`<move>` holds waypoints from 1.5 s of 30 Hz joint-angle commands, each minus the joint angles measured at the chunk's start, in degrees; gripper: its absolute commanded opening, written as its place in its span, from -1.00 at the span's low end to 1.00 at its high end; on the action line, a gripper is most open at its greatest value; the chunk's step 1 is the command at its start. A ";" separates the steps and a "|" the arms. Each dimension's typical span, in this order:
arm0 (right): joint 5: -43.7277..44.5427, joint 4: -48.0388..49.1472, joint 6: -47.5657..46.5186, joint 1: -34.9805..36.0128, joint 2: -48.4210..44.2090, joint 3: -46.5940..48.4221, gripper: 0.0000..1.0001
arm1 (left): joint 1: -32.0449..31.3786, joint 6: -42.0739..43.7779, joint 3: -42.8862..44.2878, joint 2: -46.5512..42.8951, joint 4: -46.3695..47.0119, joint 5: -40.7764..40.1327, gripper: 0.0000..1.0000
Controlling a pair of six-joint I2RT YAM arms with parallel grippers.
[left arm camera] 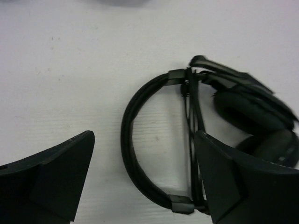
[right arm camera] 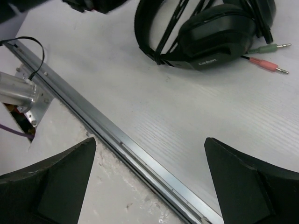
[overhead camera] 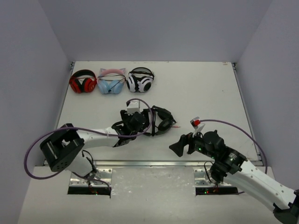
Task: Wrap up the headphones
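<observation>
Fingers [left arm camera: 51,182] on your left arm gape over the all-black padded headphones [left arm camera: 247,109], right fingers [right arm camera: 243,182] spread too; thin black cable [left arm camera: 190,140] looks wound, I'd tuck the plugs [right arm camera: 268,63] next.

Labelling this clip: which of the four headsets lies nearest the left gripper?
The all-black headset mid-table, directly beneath the open left gripper. The red-and-black pair, blue-and-pink pair and black-and-white pair sit in a row at the far edge.

Table [overhead camera: 205,88] open R & beyond headphones [overhead camera: 163,123]; left tool [left arm camera: 145,182] straddles headband [left arm camera: 128,126]; 3 other headsets [overhead camera: 112,81] block far-L edge.
</observation>
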 commanded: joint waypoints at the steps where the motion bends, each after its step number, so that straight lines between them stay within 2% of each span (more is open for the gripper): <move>1: 5.36 -6.47 -0.01 0.15 -2.08 0.86 0.98 | -2.48 0.73 0.54 -8.53 -1.35 -2.37 0.72; 2: 5.71 -7.27 0.07 0.15 -2.26 1.29 0.98 | -2.75 0.03 1.77 -12.02 -2.84 -2.55 0.99; 6: 9.31 -12.62 0.77 0.15 -4.63 3.23 0.98 | -3.36 -2.86 5.28 -21.27 -12.41 -4.82 1.00; 8: 12.91 -17.72 1.82 0.15 -7.00 5.50 0.98 | -3.54 -5.93 7.65 -26.35 -24.09 -6.67 1.00; 9: 14.49 -19.56 2.70 0.15 -7.71 6.56 0.98 | -3.45 -10.65 10.62 -27.95 -29.09 -9.73 1.00; 10: 17.29 -21.84 3.67 0.07 -8.41 7.36 0.98 | -3.54 -13.31 12.22 -29.27 -39.49 -11.24 1.00; 11: 18.71 -22.39 4.29 0.06 -9.11 9.02 0.98 | -3.37 -16.38 13.89 -31.46 -44.90 -12.64 1.00; 12: 19.94 -23.70 5.07 0.15 -9.99 10.25 0.98 | -3.28 -22.15 17.73 -32.18 -55.92 -15.53 1.00; 14: 24.86 -28.97 5.35 0.15 -9.91 15.41 0.98 | -2.58 -30.42 21.36 -33.93 -66.01 -18.26 1.00; 16: 28.37 -34.75 5.69 0.07 -9.30 19.47 0.98 | -1.09 -30.83 24.17 -35.52 -72.44 -18.72 1.00; 17: 30.91 -35.74 4.13 0.15 -9.21 22.62 0.98 | 2.40 -26.91 24.28 -37.70 -72.21 -18.81 1.00; 19: 34.87 -39.77 3.50 0.06 -8.25 25.46 0.98 | 8.64 -19.18 23.40 -39.56 -65.38 -15.67 1.00; 20: 39.33 -41.19 2.54 0.15 -7.81 27.99 0.98 | 17.29 -10.00 22.44 -40.44 -62.39 -12.34 1.00; 21: 41.29 -42.94 1.84 0.15 -7.19 29.41 0.98 | 21.55 -6.25 22.17 -40.36 -59.58 -3.78 1.00; 22: 43.40 -46.61 1.31 0.07 -5.80 30.73 0.98 | 29.69 -3.52 21.99 -39.92 -56.24 0.31 1.00; 24: 50.41 -51.46 3.93 0.06 -4.29 34.86 0.98 | 35.02 2.45 21.47 -38.43 -54.11 6.39 1.00; 27: 51.25 -53.86 2.20 0.07 -3.58 37.33 0.98 | 36.01 3.71 16.65 -42.97 -51.22 0.89 1.00; 31: 47.74 -45.88 -5.98 0.07 -5.16 34.00 0.98 | 36.01 5.13 10.48 -57.90 -45.75 5.27 1.00; 34: 46.50 -43.05 -7.57 0.07 -5.08 32.33 0.98 | 36.01 5.30 9.07 -62.93 -45.39 0.80 1.00; 36: 45.54 -41.47 -7.92 0.15 -4.73 31.19 0.98 | 36.01 4.95 9.07 -63.91 -46.19 -0.70 1.00; 45: 44.74 -41.29 -7.31 0.07 -3.58 30.83 0.98 | 35.57 5.91 9.08 -62.68 -46.10 2.81 1.00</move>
